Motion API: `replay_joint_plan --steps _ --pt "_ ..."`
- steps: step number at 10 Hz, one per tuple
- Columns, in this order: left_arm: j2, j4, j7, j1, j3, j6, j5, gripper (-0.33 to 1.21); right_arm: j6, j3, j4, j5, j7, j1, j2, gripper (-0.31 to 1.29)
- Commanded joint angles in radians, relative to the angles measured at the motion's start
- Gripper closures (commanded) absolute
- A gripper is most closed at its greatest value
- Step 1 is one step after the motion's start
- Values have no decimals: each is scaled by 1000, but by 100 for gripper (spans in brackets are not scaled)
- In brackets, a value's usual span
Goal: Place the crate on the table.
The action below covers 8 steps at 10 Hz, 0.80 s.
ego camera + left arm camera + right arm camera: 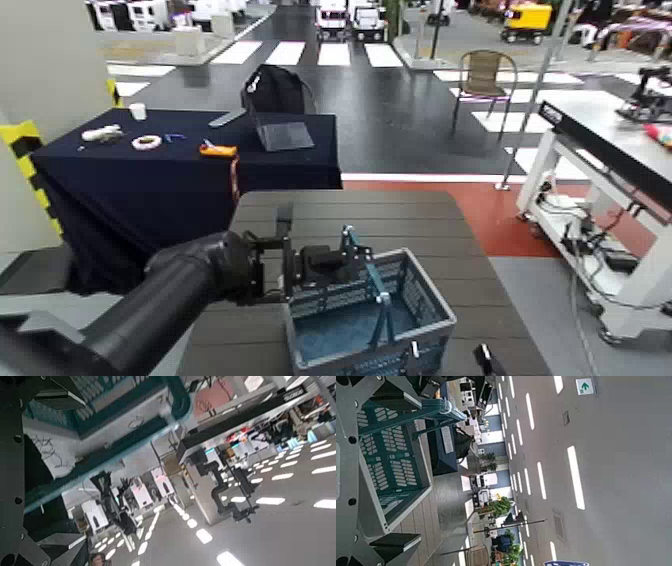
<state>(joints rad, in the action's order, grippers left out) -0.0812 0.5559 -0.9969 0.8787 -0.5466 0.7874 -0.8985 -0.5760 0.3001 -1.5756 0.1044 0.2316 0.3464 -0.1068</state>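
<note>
From the head camera, the grey-blue plastic crate with holey sides and a blue bottom (368, 318) sits over the near end of the big dark brown table made of planks (440, 235). I cannot tell if it rests on the top or hangs just above it. Its thin teal handle (374, 285) stands up. The left gripper (325, 268) on its fat black arm is at the far left rim of the crate and is open. Only a small black tip of the right gripper (487, 358) shows beside the crate's near right corner. Behind the brown table stands another table in dark navy cloth (180, 170).

The left wrist camera shows the teal handle (119, 451) close by.

The right wrist camera shows the crate's holey wall (395, 459) between dark gripper parts, but I cannot tell if the right gripper is squeezing it.
</note>
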Motion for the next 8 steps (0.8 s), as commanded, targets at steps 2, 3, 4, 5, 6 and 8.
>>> replay_joint_plan --steps 2,3,4,5,6,8 --pt "-52 285 158 -153 194 9 98 11 13 -15 -12 0 0 13 4 13" --pt "-78 412 219 -214 234 -20 124 11 16 -18 -17 -2 0 17 6 13" --pt "-106 578 347 -302 286 -46 116 11 21 -18 -17 -3 -2 16 6 13" --pt "-123 714 437 -376 324 -62 125 11 22 -18 -20 -3 -2 17 6 13" --pt "-134 837 512 -452 364 -74 153 11 28 -21 -23 -6 -2 17 7 13" --pt "-140 1039 640 -603 419 -163 214 11 30 -24 -26 -8 -2 20 9 13"
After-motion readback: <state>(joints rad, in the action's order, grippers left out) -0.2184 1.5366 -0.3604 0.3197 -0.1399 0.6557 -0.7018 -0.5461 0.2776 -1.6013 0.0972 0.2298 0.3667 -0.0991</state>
